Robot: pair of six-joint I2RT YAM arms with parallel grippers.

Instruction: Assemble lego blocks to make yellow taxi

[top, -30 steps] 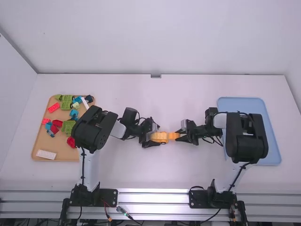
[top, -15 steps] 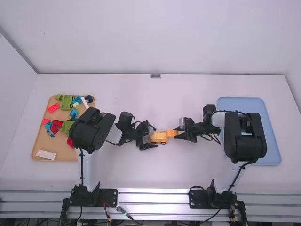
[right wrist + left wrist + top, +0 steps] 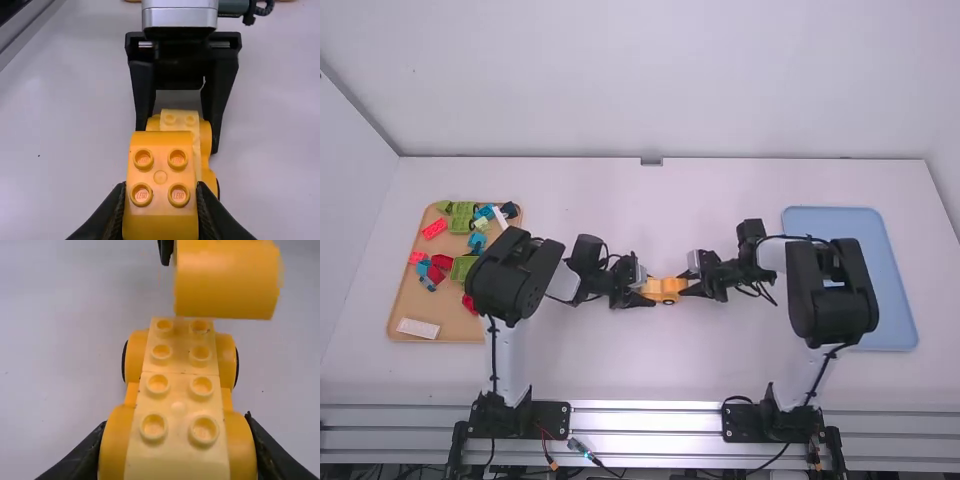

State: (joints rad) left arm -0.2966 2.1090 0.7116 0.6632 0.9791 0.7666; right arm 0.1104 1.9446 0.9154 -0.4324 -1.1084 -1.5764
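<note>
White table [image 3: 650,370], folks: my left gripper [image 3: 644,292] pinches the yellow wheeled base [image 3: 177,410]. My right gripper [image 3: 686,286] has an orange block [image 3: 160,177] squeezed over the base's other end.

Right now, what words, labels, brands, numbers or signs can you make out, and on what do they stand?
Brand lettering, not quoted here: on all four studs of the orange-yellow curved block in the right gripper.
Too faint to read: studs of the wheeled yellow car body.
No other readable text.
</note>
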